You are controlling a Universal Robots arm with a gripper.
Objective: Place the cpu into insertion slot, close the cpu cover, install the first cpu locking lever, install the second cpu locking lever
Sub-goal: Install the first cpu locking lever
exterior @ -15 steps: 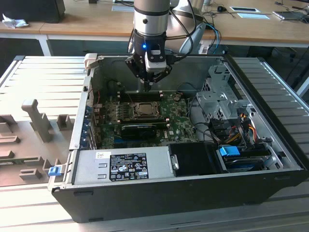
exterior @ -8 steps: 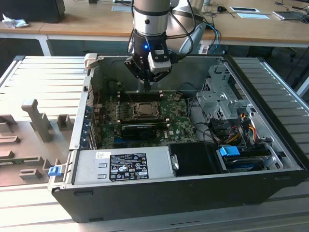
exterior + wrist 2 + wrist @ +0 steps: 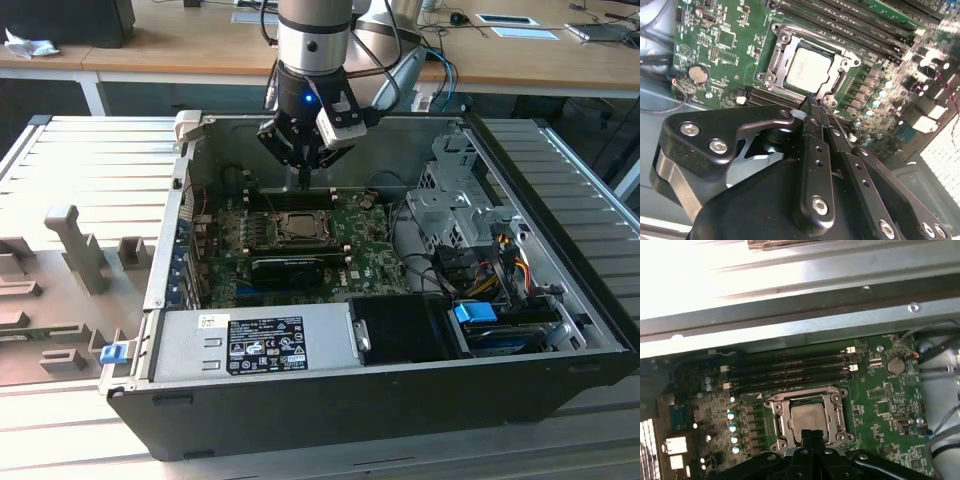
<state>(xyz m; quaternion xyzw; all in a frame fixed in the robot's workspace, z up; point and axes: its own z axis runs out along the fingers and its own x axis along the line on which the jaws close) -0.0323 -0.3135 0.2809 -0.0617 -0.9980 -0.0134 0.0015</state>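
The pale silver cpu (image 3: 810,70) lies flat in the insertion slot (image 3: 771,64) on the green motherboard. The cpu cover (image 3: 846,64) lies down around it, its window framing the chip. My gripper (image 3: 815,104) is shut, its black fingers pressed together with nothing visibly between them. Their tips stand at the socket's edge, right by a thin metal lever (image 3: 839,124). In the first wrist view the gripper (image 3: 810,432) meets the frame just beside the cpu (image 3: 807,417). In the exterior view the gripper (image 3: 303,182) hangs just above the far side of the insertion slot (image 3: 297,226).
The motherboard sits in an open computer case (image 3: 170,250). Long memory slots (image 3: 790,372) run beside the socket. A black card (image 3: 288,268), the power supply (image 3: 260,345), drive cages (image 3: 450,200) and cables (image 3: 490,270) crowd the case. A coin battery (image 3: 698,74) lies nearby.
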